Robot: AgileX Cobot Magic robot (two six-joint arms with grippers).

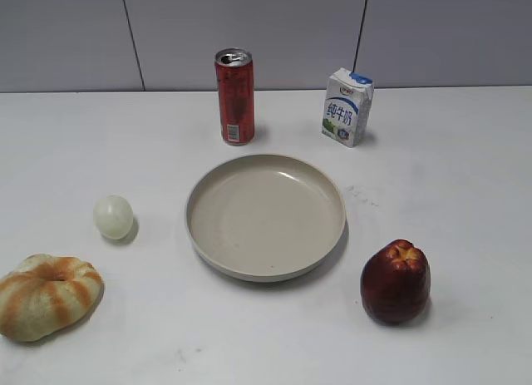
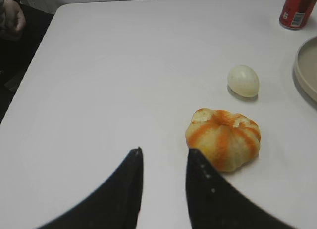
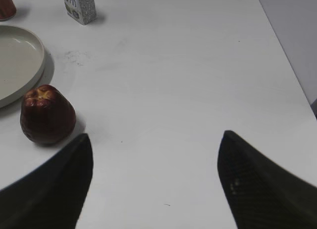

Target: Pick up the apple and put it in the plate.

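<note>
The dark maroon-red apple stands upright on the white table, just right of and in front of the beige plate. In the right wrist view the apple sits ahead and left of my right gripper, which is wide open and empty; the plate's rim shows at the left edge. My left gripper is open a little and empty, above bare table left of the gourd. Neither gripper shows in the exterior view.
An orange-striped gourd lies at the front left, a pale round ball behind it. A red can and a milk carton stand behind the plate. The table's right edge is near.
</note>
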